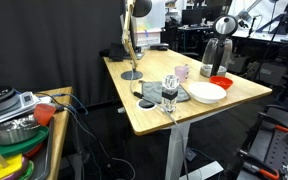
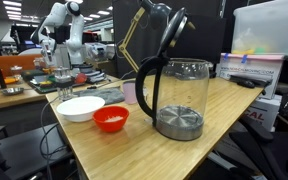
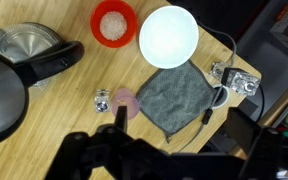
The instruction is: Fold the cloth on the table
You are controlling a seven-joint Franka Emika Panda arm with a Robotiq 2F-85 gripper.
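The grey cloth (image 3: 174, 97) lies flat on the light wood table (image 3: 69, 110), just below the white bowl (image 3: 168, 36) and near the table's edge. It also shows as a dark patch in an exterior view (image 1: 151, 91). My gripper (image 3: 182, 128) hangs high above the cloth's near edge, open and empty, with its dark fingers spread to either side. It touches nothing. The gripper itself does not show clearly in either exterior view.
A red bowl (image 3: 114, 22) sits beside the white bowl. A glass kettle (image 3: 24, 55) stands at the left. A pink cup (image 3: 130, 103) and a small clear object (image 3: 239, 80) sit to the left of the cloth. Cables (image 3: 209, 110) run by the table edge. A lamp stand (image 1: 131, 60) stands further back.
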